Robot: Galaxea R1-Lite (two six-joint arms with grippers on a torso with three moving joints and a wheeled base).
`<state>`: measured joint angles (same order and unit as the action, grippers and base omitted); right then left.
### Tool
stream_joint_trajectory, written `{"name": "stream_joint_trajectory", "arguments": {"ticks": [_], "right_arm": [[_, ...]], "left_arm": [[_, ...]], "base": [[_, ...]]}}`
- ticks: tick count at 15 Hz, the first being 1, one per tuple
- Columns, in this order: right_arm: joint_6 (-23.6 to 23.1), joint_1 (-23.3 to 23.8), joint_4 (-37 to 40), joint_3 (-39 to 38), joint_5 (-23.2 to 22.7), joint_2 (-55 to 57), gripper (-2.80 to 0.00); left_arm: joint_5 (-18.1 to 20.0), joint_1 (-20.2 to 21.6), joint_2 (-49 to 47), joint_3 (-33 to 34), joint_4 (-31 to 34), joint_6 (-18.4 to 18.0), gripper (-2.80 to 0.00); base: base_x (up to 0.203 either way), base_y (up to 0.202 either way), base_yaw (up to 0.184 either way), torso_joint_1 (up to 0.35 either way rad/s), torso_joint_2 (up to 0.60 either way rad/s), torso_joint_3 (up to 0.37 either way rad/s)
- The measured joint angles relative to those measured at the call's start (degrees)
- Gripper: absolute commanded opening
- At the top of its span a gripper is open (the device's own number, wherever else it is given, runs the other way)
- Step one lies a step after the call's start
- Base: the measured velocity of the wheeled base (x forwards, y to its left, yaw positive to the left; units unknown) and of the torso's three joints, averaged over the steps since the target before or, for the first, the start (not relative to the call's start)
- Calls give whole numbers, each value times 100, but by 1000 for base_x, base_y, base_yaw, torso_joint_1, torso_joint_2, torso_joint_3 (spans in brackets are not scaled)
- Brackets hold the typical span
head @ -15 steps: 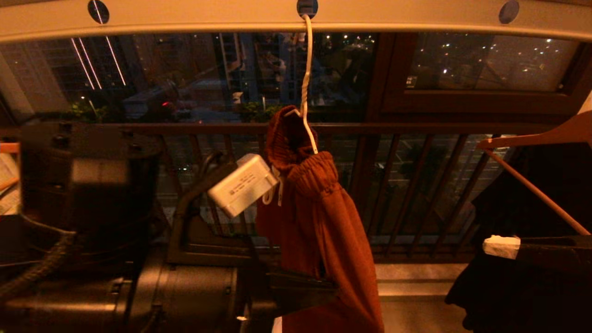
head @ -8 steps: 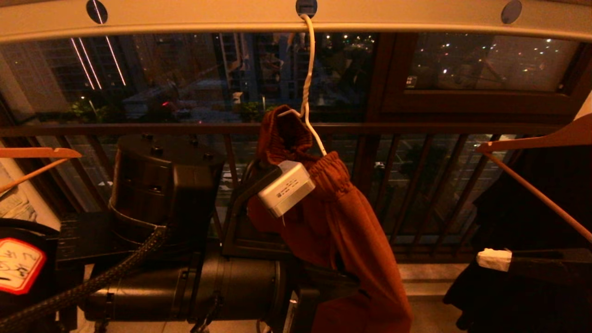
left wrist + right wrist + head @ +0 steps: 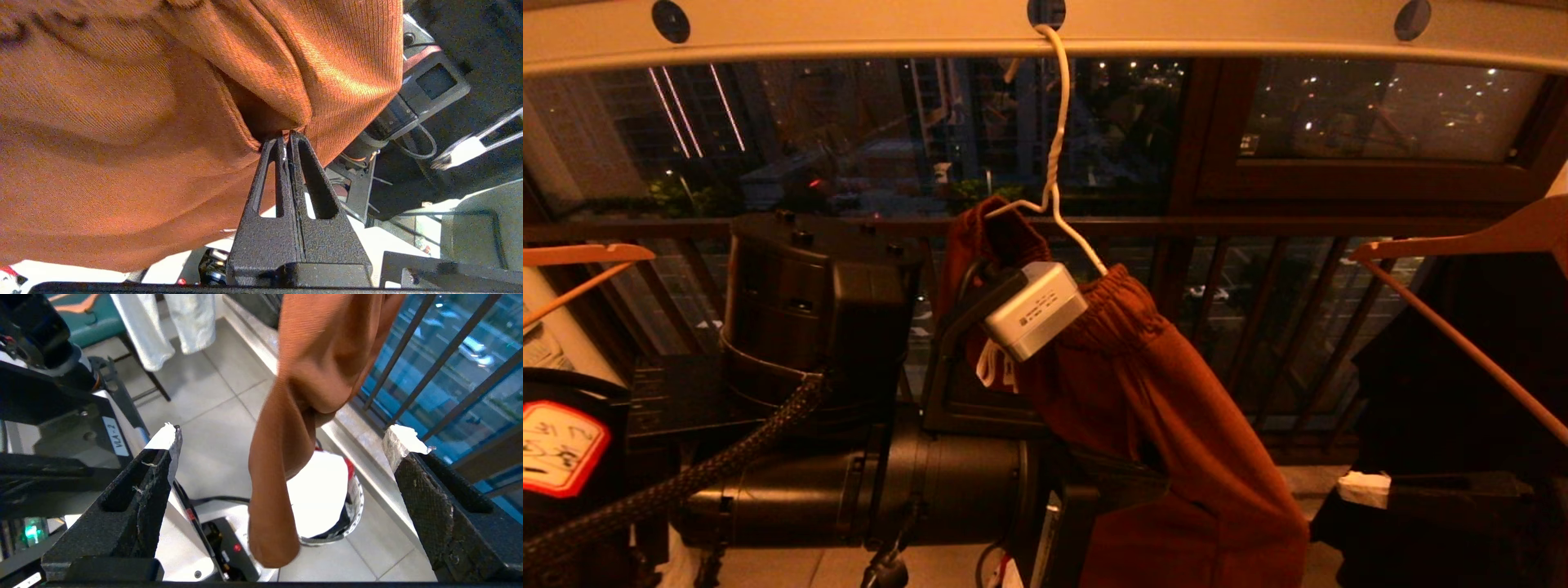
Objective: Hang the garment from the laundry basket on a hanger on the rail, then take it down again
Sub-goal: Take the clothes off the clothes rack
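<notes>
The rust-brown shorts hang by their waistband from the white wire hanger, hooked in a hole of the cream rail. The left gripper, fingers pressed together, pinches a fold of the fabric low on the garment. The right gripper stands wide apart, empty, a trailing leg dangling between its fingers, above the laundry basket on the floor.
</notes>
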<state>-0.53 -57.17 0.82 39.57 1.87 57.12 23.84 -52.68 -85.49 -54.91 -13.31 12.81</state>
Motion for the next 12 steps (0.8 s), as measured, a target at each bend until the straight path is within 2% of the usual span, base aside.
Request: {"name": "stream_joint_trajectory", "arguments": {"ticks": [3, 5, 6, 8, 12], "right_arm": [[-1, 298, -162, -11, -40, 370, 0], [-47, 750, -447, -33, -252, 728, 0], [-145, 927, -573, -45, -491, 856, -280], [-260, 1100, -630, -66, -753, 994, -280], [-275, 1153, -638, -47, -762, 1060, -280]], "left_arm": [[-57, 0, 25, -7, 3, 0, -280], [-179, -5, 86, 2, 3, -6, -280], [-191, -5, 128, 9, 8, -6, -280], [-196, 1, 230, 36, 38, -6, -280], [-400, 11, 414, 113, 42, -6, -280]], "base": [[0, 0, 0, 0, 0, 0], [0, 0, 0, 0, 0, 0], [0, 0, 0, 0, 0, 0], [0, 0, 0, 0, 0, 0], [0, 0, 0, 0, 0, 0]]}}
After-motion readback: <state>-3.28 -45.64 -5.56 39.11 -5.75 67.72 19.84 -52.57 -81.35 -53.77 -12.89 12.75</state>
